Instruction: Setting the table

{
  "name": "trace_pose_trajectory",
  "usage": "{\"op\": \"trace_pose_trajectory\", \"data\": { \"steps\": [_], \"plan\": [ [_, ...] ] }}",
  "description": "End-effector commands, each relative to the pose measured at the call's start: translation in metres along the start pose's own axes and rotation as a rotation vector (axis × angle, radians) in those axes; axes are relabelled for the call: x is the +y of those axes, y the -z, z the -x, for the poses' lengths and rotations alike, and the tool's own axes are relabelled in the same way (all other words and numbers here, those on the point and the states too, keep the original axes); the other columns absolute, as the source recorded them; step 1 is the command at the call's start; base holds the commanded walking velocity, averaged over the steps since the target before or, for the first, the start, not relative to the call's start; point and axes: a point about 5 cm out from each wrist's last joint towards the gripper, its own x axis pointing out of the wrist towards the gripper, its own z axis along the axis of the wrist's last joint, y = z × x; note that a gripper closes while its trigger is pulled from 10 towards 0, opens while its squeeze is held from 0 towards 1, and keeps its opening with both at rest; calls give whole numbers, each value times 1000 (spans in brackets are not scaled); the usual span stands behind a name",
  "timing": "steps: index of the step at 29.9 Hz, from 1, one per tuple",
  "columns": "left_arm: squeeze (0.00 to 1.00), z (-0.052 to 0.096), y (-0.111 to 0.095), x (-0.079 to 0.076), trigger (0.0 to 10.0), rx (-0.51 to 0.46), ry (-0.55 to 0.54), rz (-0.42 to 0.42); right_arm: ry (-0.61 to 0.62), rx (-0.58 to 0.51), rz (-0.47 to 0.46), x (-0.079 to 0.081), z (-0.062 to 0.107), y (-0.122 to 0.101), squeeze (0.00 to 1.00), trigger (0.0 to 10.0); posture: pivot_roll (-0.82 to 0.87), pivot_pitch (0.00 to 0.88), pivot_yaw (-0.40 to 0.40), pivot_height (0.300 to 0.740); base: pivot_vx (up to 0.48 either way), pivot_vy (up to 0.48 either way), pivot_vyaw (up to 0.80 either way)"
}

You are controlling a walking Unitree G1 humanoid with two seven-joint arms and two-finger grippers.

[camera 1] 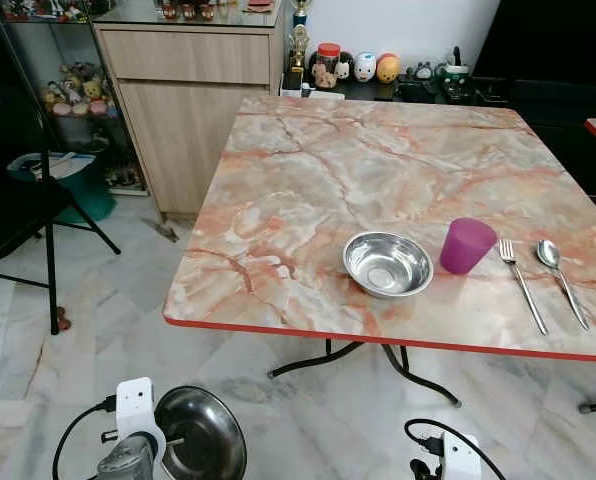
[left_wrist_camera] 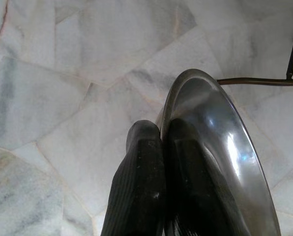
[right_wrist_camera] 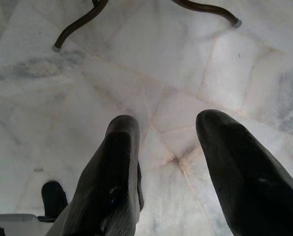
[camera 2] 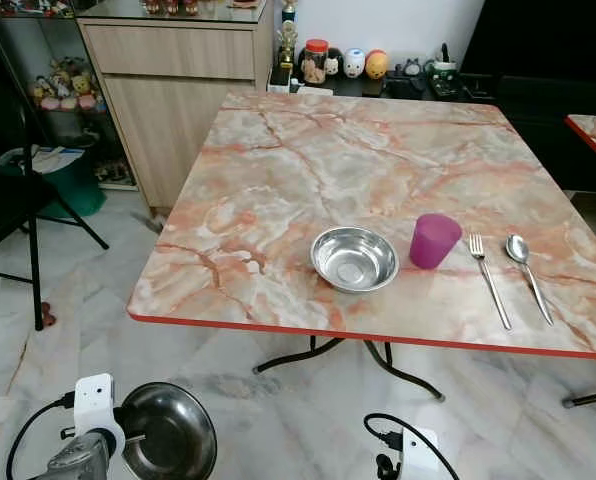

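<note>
A square table (camera 1: 308, 180) with a pink-veined marble-look top and red edge stands on curved black metal legs (camera 1: 308, 362) over a pale marble floor (camera 1: 98, 330). Behind it are a light wood cabinet (camera 1: 188, 100) and a white wall (camera 1: 398, 25) (small figurines line a low shelf there). A black folding chair stands left.

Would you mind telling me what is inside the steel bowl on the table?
Nothing: the steel bowl on the table shows only its bare, shiny bottom. Its near inner wall is hidden by the rim. The purple cup stands beside it, not in it.
</note>
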Motion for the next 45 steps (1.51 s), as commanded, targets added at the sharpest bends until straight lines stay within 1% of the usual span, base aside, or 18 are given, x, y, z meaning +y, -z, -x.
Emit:
{"op": "trace_pose_trajectory", "data": {
  "steps": [1, 3, 8, 17, 26, 33, 39, 41, 45],
  "plan": [
    [0, 0, 3, -1, 10000, 11, 6, -5, 4, -18, -5, 0, -1, -4, 0, 10000, 27, 0, -25, 740, 0, 0, 0],
    [0, 0, 2, -1, 10000, 8, -21, 30, 2, -21, -4, 1, -1, -4, 0, 10000, 20, 0, -24, 740, 0, 0, 0],
    [0, 0, 2, 1, 10000, 6, -48, 45, -2, -19, 0, 2, -1, -4, 0, 10000, 20, 0, -26, 740, 0, 0, 0],
    [0, 0, 3, 4, 10000, 15, -61, 44, -7, -31, 1, 5, -1, -5, 0, 10000, 16, 0, -21, 740, 0, -197, 0],
    [0, 1, 5, 4, 10000, 21, -66, 36, -7, -39, 0, 6, -2, -7, 0, 10000, 15, 0, -22, 740, 0, -259, 0],
    [0, 1, 5, 4, 10000, 22, -69, 31, -7, -31, 16, 6, -2, -7, 0, 10000, 16, 0, -24, 740, 0, -275, 0],
    [0, 1, 5, 4, 10000, 23, -69, 29, -6, -17, 2, 6, -2, -5, 0, 10000, 14, 0, -24, 740, 0, -274, 0],
    [0, 1, 5, 3, 10000, 23, -68, 27, -7, -11, -11, 6, -2, -4, 0, 10000, 13, 0, -23, 740, 0, -276, -766],
    [0, 1, 5, 3, 10000, 24, -71, 25, -9, -1, 2, 6, -1, -3, 0, 10000, 14, 0, -24, 740, 0, -279, -720]
  ]
}}
